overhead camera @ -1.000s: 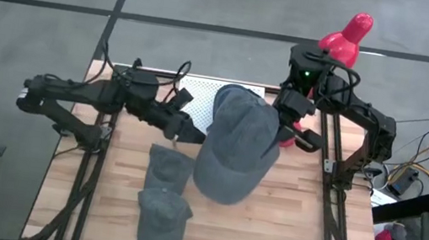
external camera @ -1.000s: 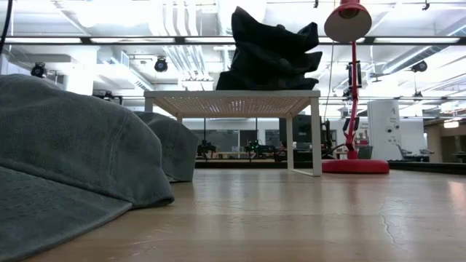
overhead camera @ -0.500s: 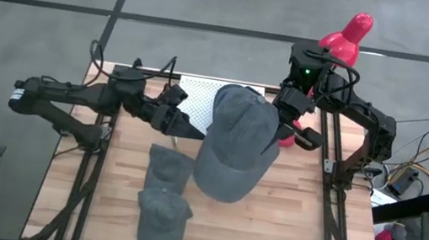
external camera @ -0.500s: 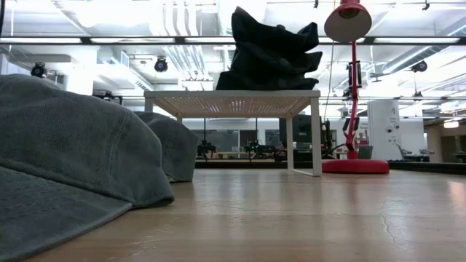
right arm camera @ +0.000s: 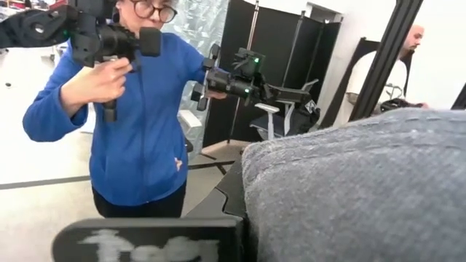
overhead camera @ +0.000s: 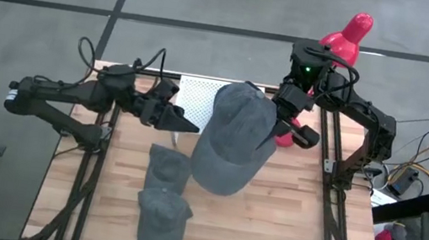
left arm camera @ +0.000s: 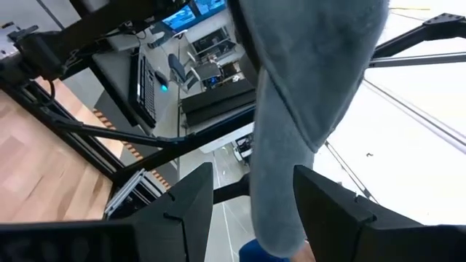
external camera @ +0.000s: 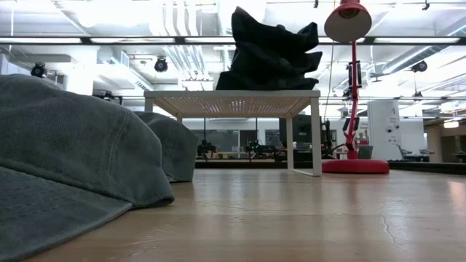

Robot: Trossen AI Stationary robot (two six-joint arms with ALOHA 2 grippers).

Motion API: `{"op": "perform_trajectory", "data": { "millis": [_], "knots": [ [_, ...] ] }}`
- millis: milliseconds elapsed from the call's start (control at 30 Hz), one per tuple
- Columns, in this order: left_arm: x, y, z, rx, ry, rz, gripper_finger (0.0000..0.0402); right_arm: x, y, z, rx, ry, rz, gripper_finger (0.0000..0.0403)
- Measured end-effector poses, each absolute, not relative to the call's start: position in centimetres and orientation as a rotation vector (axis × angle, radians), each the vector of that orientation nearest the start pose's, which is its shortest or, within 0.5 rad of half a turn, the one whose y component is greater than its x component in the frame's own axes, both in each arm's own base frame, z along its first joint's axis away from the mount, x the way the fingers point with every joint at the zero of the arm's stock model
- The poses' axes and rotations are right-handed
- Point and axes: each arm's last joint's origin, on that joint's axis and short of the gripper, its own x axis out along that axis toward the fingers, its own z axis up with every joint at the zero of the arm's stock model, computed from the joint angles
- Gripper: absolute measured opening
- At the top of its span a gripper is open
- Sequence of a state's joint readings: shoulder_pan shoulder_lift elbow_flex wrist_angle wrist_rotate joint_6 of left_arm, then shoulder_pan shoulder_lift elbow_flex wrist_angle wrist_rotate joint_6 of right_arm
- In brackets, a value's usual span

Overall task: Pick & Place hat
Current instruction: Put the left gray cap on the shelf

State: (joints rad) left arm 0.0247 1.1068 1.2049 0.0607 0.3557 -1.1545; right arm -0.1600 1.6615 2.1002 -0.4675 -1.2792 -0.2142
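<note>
The grey baseball cap hangs above the table, pinched at its upper edge by the clamped right gripper. It looks light and floppy (soft brushed cotton, judging by its sag), so the stiffer brim or seam probably offers the surest hold. The left gripper hovers beside the crown with its fingers parted and empty.

High view: overhead, straight down on table.
Low view: tabletop level, facing 12 o'clock; shares red lamp.
</note>
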Motion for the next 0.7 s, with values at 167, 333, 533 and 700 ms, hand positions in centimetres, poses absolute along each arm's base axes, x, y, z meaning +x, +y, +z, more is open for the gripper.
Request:
{"op": "perform_trajectory", "data": {
  "millis": [167,333,533,700],
  "knots": [
    [23.41,-0.45,43.8,-1.107,0.057,-0.389,0.0181,31.77,-2.33,52.23,-0.175,-0.098,1.108,0.0008],
    [23.41,-0.44,43.8,-1.105,0.058,-0.391,0.0181,31.88,-2.39,52.25,-0.196,-0.105,1.063,0.0008],
    [23.36,-0.25,44.07,-1.092,0.028,-0.401,0.0181,32.15,-2.46,52.06,-0.21,-0.103,1.009,0.0008],
    [23.47,0.01,44.04,-1.091,0.021,-0.391,0.0181,32.55,-2.57,51.47,-0.21,-0.089,0.989,0.0008]
  ]
}}
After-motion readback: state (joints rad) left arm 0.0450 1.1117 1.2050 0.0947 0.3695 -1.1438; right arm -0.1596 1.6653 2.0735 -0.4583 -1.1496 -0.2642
